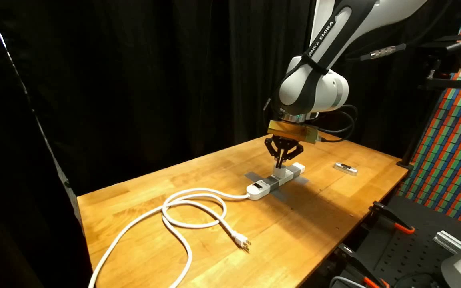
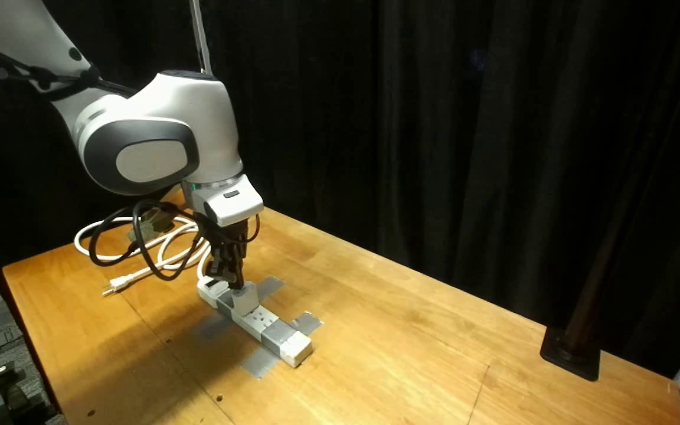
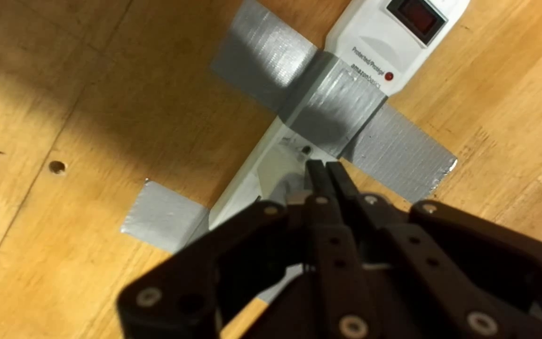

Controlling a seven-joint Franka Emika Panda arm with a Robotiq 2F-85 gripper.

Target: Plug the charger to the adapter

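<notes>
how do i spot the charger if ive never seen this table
On the wooden table, find the adapter, a long white strip held down with grey tape. The charger is the small pale block standing on it, just below the gripper. Unlike the long, low adapter, it is short, boxy and juts upward.

Small white boxy charger (image 2: 247, 300), standing atop the adapter (image 2: 261, 320), seating depth unclear, adapter long, white, grey-banded, lying flat

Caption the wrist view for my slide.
Closed gripper at the white charger on a power strip crossed by grey tape.
</notes>
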